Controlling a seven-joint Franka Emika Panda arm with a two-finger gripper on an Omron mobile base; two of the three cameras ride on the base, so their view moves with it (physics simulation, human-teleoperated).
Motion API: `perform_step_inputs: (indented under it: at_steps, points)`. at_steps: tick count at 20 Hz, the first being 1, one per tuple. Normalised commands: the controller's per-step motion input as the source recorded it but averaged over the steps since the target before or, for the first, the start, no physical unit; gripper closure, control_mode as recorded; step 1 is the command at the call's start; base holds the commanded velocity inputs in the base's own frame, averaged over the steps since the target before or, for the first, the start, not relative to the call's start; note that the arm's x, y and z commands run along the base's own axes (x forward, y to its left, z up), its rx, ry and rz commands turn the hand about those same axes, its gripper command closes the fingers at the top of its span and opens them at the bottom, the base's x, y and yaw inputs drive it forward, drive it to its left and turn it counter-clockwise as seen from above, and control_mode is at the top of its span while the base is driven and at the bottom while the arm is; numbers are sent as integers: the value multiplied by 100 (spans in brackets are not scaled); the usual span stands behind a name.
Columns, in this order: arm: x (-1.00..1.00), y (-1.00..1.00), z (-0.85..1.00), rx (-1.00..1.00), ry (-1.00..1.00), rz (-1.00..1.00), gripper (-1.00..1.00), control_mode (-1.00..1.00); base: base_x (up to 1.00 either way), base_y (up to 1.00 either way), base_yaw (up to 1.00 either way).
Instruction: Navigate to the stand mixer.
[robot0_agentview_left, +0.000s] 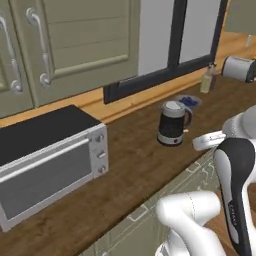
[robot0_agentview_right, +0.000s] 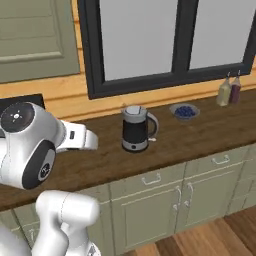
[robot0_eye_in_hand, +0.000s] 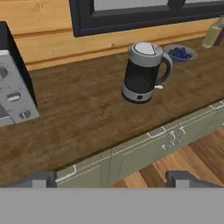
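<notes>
No stand mixer lies ahead of my spread, empty tool; beyond it stands a kettle, so I judge more driving along the counter is needed.

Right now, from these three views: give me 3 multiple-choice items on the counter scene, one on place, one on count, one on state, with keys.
1. Where does the kettle stand on the counter?
A. between the toaster oven and the bowl of blueberries
B. on top of the toaster oven
C. right of the bottles

2. How many bottles stand by the window in the right base view?
A. none
B. two
C. five

3. What state is the toaster oven door in?
A. hanging open
B. removed
C. shut

Answers:
1. A, the left base view shows the oven to its left and the bowl behind it to the right.
2. B, a pale one and a dark red one stand side by side.
3. C, the door sits flush with the front.
</notes>
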Motion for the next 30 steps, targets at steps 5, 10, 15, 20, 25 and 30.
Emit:
perform_step_inputs:
  at_steps: [5,10,15,20,25,30]
  points:
    - [0,0,0,0,0,0,-100,100,0,-5,-100]
    - [0,0,0,0,0,0,-100,100,0,-13,-98]
    - [0,0,0,0,0,0,-100,100,0,-30,-92]
    - [0,0,0,0,0,0,-100,100,3,-34,-85]
    - [0,0,0,0,0,0,-100,100,10,-41,-82]
    - [0,0,0,0,0,0,-100,100,12,-17,-87]
